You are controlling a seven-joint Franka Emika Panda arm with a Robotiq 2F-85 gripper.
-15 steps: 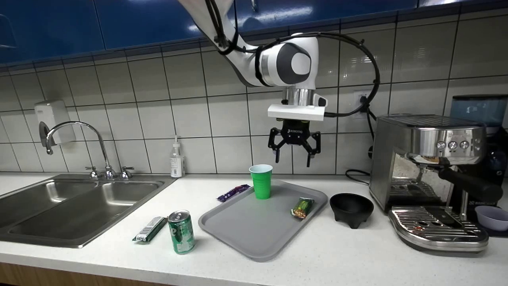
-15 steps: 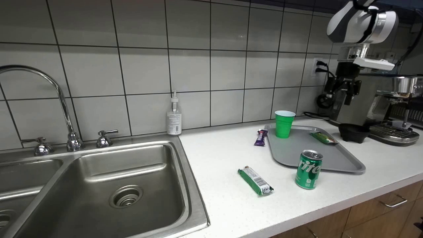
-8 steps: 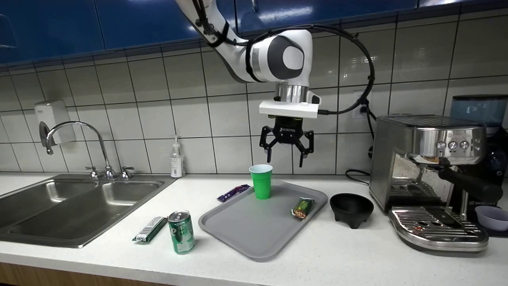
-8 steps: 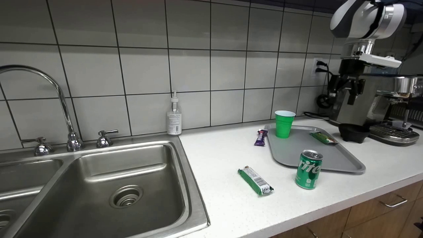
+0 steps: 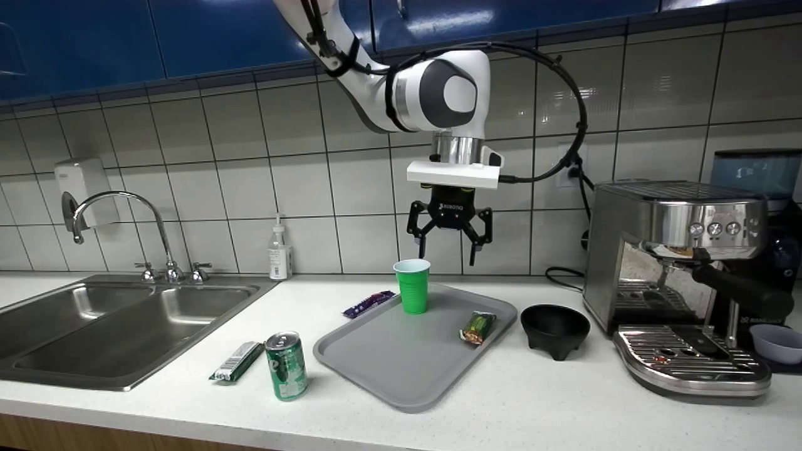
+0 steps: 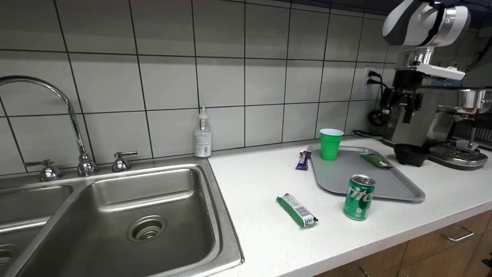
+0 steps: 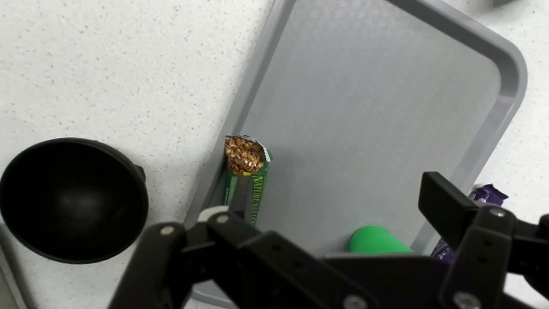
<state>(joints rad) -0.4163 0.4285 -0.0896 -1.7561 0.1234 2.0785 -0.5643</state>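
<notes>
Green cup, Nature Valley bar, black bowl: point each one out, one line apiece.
Green cup [image 5: 413, 292]: in an exterior view, middle of its outer side.
Nature Valley bar [image 5: 478, 327]: in an exterior view, middle of its wrapper.
Black bowl [image 7: 73, 201]: in the wrist view, its inner bottom.

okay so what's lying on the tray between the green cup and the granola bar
Nothing; the gray tray is bare between the green cup and granola bar, as both exterior views show.

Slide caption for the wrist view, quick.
Looking down past the open gripper: gray tray with a snack bar and green cup, black bowl alongside.
</notes>
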